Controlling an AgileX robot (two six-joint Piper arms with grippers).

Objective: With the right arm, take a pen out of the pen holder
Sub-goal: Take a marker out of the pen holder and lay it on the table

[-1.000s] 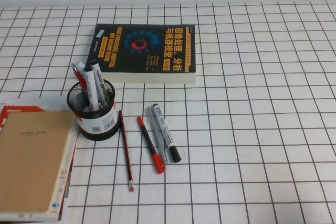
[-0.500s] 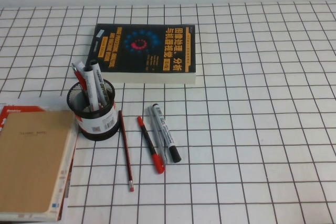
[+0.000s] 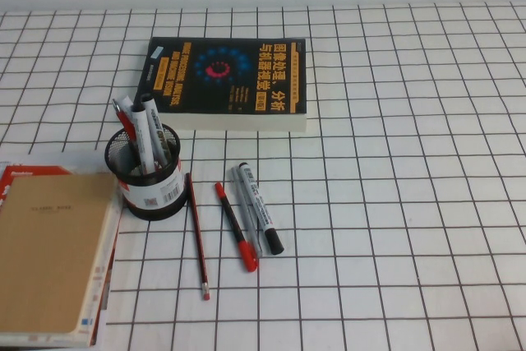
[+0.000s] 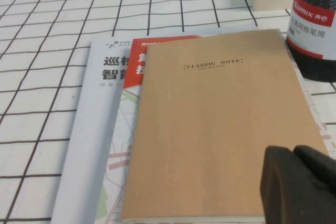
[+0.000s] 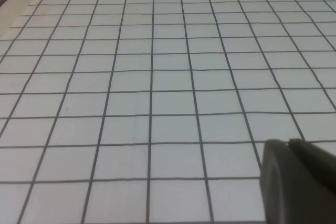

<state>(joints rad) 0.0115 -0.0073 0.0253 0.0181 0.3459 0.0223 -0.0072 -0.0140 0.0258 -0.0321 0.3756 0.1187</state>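
Note:
A black mesh pen holder (image 3: 145, 177) stands at the left of the checked table, and its red-and-white label shows in the left wrist view (image 4: 315, 22). A red pen (image 3: 123, 121) and a grey marker (image 3: 146, 129) stick up out of it. Neither arm appears in the high view. My right gripper (image 5: 289, 143) is shut and empty, hanging over bare checked cloth far from the holder. My left gripper (image 4: 294, 149) is shut with nothing in it, above the brown notebook (image 4: 215, 124).
A red-and-black pencil (image 3: 196, 234), a red pen (image 3: 237, 226) and a grey marker (image 3: 260, 218) lie right of the holder. A dark book (image 3: 226, 81) lies behind it. The brown notebook (image 3: 49, 260) rests on papers at the front left.

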